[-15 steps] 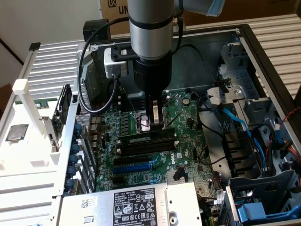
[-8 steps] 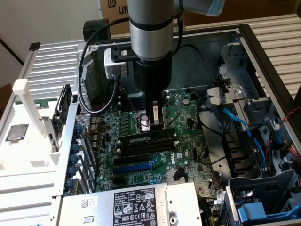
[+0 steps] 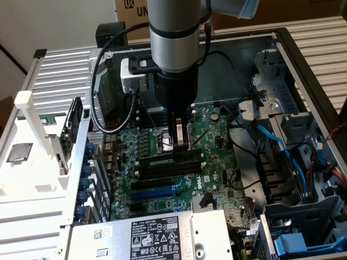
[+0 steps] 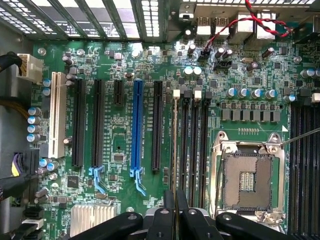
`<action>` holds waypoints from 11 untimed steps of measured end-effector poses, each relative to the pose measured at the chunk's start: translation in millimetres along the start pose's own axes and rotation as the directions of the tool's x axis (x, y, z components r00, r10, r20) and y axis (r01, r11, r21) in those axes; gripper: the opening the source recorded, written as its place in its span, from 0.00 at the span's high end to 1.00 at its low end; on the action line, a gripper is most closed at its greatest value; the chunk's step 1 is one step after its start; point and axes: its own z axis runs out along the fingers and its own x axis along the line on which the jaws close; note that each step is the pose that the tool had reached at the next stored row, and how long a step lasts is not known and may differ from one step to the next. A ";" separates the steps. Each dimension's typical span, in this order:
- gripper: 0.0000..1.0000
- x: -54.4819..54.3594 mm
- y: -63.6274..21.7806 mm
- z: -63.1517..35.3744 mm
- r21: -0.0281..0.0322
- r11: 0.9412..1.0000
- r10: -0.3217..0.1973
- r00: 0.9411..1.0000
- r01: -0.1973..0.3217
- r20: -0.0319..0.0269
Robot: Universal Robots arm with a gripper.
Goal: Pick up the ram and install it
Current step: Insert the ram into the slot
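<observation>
**Claw holds the ram edge-on over the memory slots**

Nearest the wrist camera, at the bottom centre of the frame, the claw (image 4: pixel 175 216) is clamped on the ram (image 4: pixel 174 150). We see the stick as a thin pale line running up from between the fingers (image 4: pixel 165 220). We judge it is gripped by its flat faces so that its contact edge points down at the board. It lies parallel to the black memory slots (image 4: pixel 194 145) just to its right in the frame. We cannot tell which slot it meets or whether it is seated.

Further right sits the open CPU socket (image 4: pixel 247 180). Left of centre is the blue slot (image 4: pixel 137 130), well apart from the ram. The motherboard (image 4: pixel 125 65) stops short of the top of the frame.

The exterior view adds what the wrist camera lacks. The arm (image 3: pixel 171 38) stands upright at top centre, reaching down into the open case (image 3: pixel 303 49), with its fingertips down at the slots in mid-frame.
</observation>
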 end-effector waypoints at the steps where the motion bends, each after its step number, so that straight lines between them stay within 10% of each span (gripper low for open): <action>1: 0.87 0.0 0.0 0.7 0.000 1.000 0.000 1.000 0.000 0.000; 11: 0.87 -0.8 0.2 2.7 0.000 1.000 0.002 1.000 -0.002 0.001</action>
